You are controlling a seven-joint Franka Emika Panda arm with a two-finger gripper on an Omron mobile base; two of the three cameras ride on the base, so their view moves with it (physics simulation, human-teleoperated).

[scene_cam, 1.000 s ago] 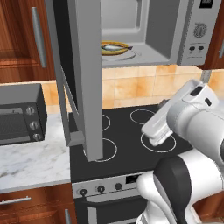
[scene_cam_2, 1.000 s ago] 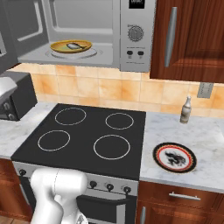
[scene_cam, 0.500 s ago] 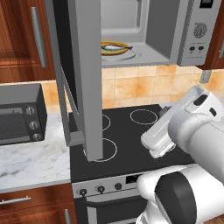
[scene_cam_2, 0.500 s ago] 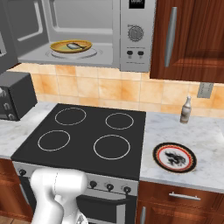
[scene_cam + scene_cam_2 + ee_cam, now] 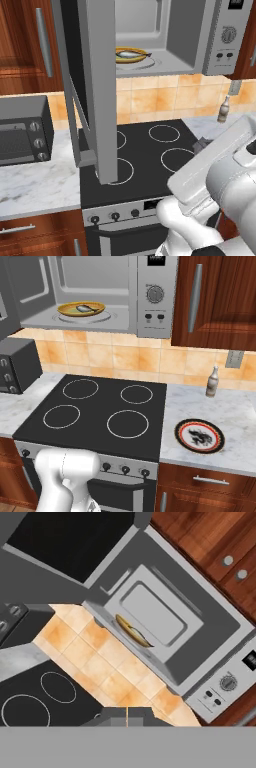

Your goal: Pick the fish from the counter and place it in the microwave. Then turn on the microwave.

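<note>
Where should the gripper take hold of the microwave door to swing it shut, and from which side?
Probably the door's free outer edge, farthest from the hinge, pushed from its outer face toward the microwave. The door stands swung fully open over the stovetop, edge-on in the left base view, so a shut gripper could simply press there. The fish already lies inside on a yellow dish.
</note>
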